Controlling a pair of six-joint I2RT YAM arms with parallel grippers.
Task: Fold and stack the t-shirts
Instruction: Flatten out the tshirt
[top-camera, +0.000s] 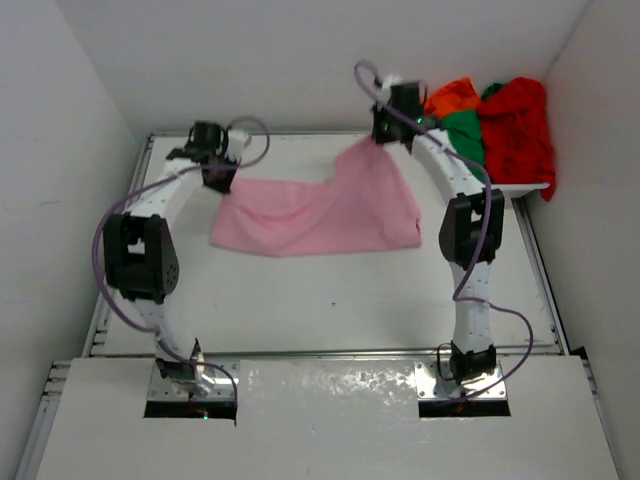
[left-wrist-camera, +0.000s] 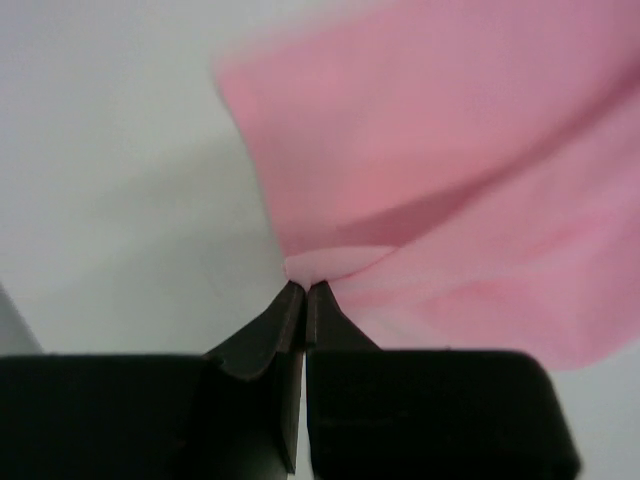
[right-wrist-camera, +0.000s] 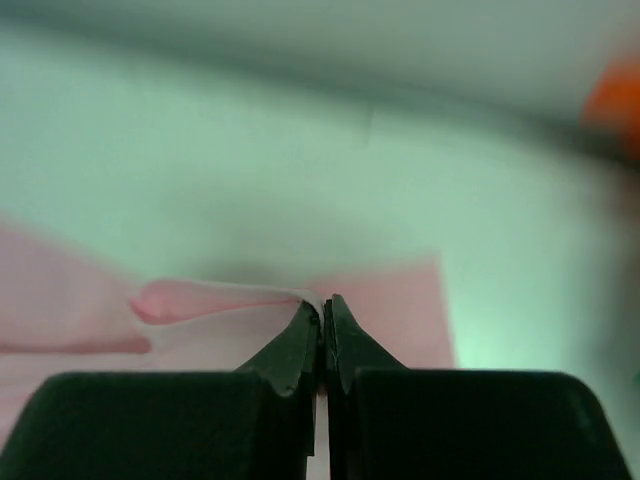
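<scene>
A light pink t-shirt (top-camera: 315, 212) lies spread across the middle of the table, its two far corners lifted. My left gripper (top-camera: 215, 172) is shut on the far left corner; in the left wrist view the pink cloth (left-wrist-camera: 460, 180) bunches at the tips of that gripper (left-wrist-camera: 305, 288). My right gripper (top-camera: 383, 135) is shut on the far right corner, and the right wrist view shows a fold of pink cloth (right-wrist-camera: 215, 297) pinched at its tips (right-wrist-camera: 325, 302). A red t-shirt (top-camera: 520, 125), a green one (top-camera: 465, 132) and an orange one (top-camera: 452, 97) sit piled at the far right.
The pile of shirts rests on a white basket (top-camera: 525, 186) at the table's far right corner. White walls close in the table on the left, back and right. Both arm bases (top-camera: 190, 375) stand at the near edge.
</scene>
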